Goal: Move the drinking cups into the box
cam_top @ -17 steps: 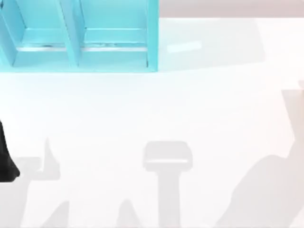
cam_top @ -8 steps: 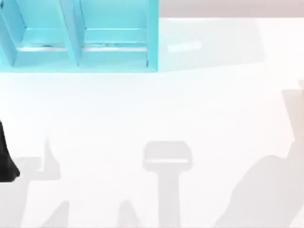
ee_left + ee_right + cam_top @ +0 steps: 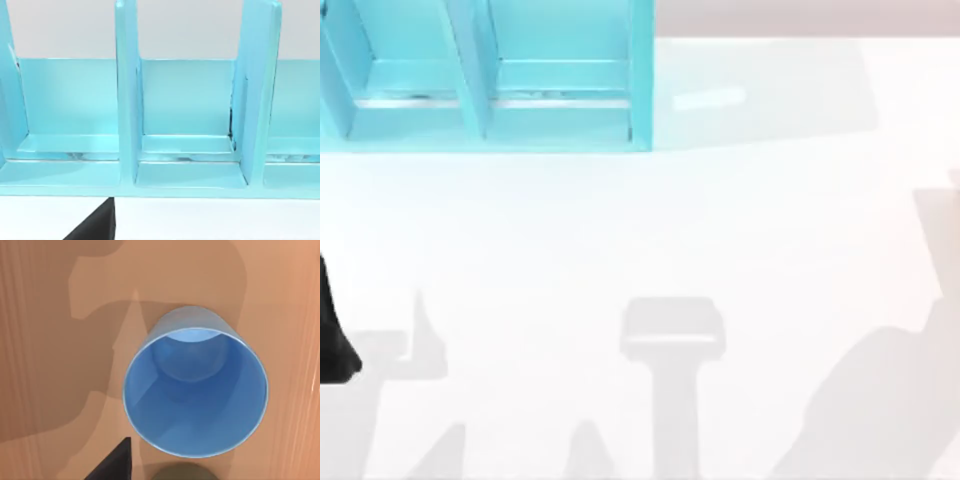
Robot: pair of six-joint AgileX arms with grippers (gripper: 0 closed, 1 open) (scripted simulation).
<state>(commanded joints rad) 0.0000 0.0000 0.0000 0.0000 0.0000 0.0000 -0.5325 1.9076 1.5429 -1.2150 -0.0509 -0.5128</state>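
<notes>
White tabletop (image 3: 620, 230) lay under the top camera, bare but for shadows, with a turquoise divided rack (image 3: 490, 80) at about eleven o'clock, against the far edge. A dark part of my left arm (image 3: 332, 340) showed at nine o'clock, at the table's left edge. My left wrist camera faced the open bays of that rack (image 3: 185, 125) from close by; whether my left jaws stood apart or together I could not tell.

My right wrist camera looked straight down into the bright blue cup (image 3: 195, 390), which stood upright, mouth up, on a brown cardboard-like floor (image 3: 45, 340) that I took to be the inside of the box. A rounded dark olive-grey shape (image 3: 182, 472), likely the second cup, sat just beside the blue one. How my right jaws stood I could not tell either.

I judged the blue cup light, thin-walled and smooth, probably plastic: stiff enough to pinch, yet slick and easy to tip. Its taper would let it slide out of a side squeeze low down, so I reckoned the best hold was across the rim, one finger inside and one outside, with modest force.
</notes>
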